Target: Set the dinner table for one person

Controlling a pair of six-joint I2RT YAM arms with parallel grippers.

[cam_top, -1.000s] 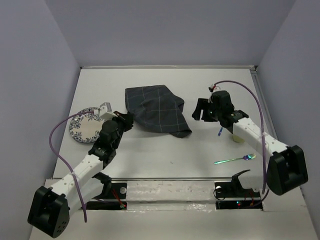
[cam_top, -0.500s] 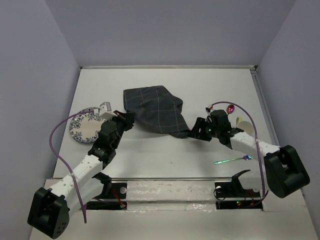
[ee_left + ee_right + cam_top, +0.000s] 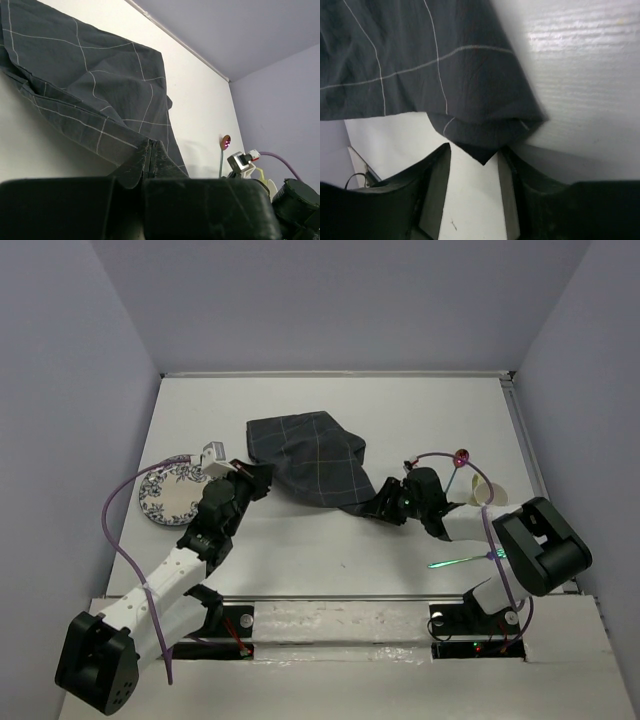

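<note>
Navy checked placemat point(image 3: 310, 462) is not held by the left gripper point(image 3: 151, 151) (right gripper point(image 3: 472, 157) spread around its near-edge corner), so closing and flattening seem called for.

Dinner table point(image 3: 330, 400): large flat rectangular top, matte white, level, faint dark scuff near front centre.

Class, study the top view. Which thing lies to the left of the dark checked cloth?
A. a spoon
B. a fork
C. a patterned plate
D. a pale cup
C: the patterned plate lies on the dinner table to the left of the dark checked cloth, while the fork and the pale cup lie to its right.
</note>
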